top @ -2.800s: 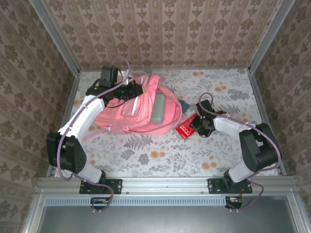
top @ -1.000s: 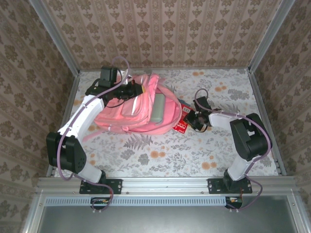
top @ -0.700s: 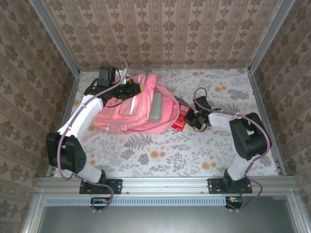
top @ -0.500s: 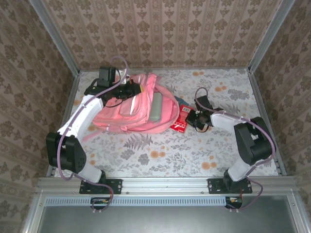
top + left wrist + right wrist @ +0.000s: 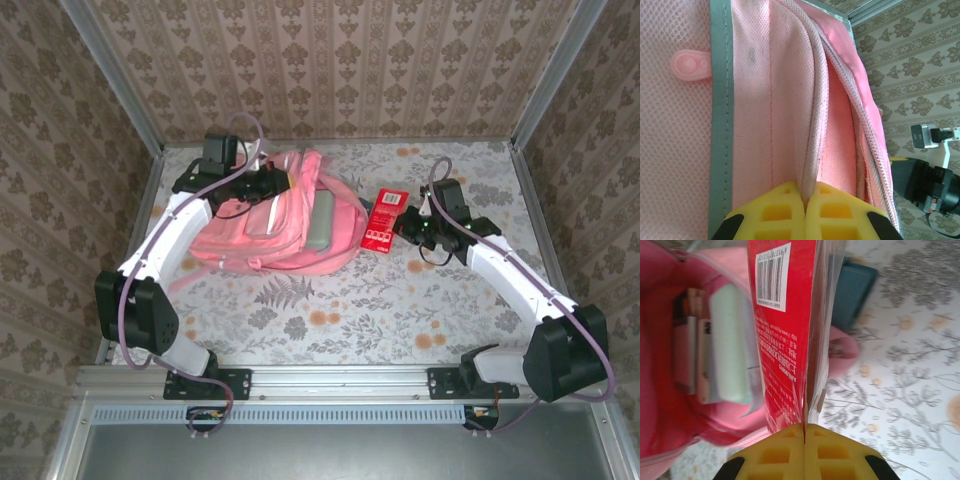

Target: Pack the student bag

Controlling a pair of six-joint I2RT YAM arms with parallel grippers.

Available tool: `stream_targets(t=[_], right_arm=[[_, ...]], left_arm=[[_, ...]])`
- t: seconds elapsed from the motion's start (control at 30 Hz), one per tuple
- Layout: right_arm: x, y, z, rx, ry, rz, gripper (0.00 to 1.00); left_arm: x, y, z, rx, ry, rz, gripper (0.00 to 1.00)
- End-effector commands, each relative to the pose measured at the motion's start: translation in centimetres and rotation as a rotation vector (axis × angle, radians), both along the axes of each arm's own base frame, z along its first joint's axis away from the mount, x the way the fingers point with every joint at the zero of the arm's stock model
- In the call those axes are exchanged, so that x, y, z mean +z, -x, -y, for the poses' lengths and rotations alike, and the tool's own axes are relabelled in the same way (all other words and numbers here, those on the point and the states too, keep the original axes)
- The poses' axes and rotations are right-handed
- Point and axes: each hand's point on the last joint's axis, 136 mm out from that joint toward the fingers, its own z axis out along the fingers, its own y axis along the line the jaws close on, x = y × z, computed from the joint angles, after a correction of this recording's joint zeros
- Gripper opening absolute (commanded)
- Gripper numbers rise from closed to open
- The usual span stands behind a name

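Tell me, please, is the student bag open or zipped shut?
Open: the student bag gapes, items visible inside, with the left claw pinching its rim.

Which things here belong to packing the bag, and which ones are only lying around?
Belong to the job:
student bag, its edge pinched by the left gripper
red packet, held by the right gripper
pale green item, inside the bag

Only lying around:
teal flat object on the table beside the bag, perhaps packed later

The left arm [image 5: 165, 240] reaches far forward, elbow bent, its hand [image 5: 806, 192] pinching the bag [image 5: 765, 100] edge. The right arm [image 5: 505, 270] stretches forward and inward, its hand [image 5: 804, 427] pinching a red packet [image 5: 785, 315].
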Motion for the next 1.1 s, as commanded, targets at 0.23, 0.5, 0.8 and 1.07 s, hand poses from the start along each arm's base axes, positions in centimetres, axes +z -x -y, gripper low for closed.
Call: stream_targets(t=[0.23,0.5,0.8,1.07], right_arm=[[2.9,-4.0,-9.2,0.129,-0.225,0.031,0.00],[-0.2,-7.7,-17.2,0.194,-0.217,-0.021,0.00],[-3.0,-9.0,-18.4,0.228,-0.105,-0.070,0.43],[-1.8,-7.1,-12.0,0.190,0.049,-0.031,0.53]], left_arm=[[6.4,1.5,1.0,-0.123,0.135,0.140,0.00],[6.5,1.9,1.1,-0.129,0.152,0.127,0.00],[6.0,2.0,0.4,-0.106,0.136,0.116,0.00],[6.6,1.4,-0.4,-0.090,0.151,0.124,0.00]])
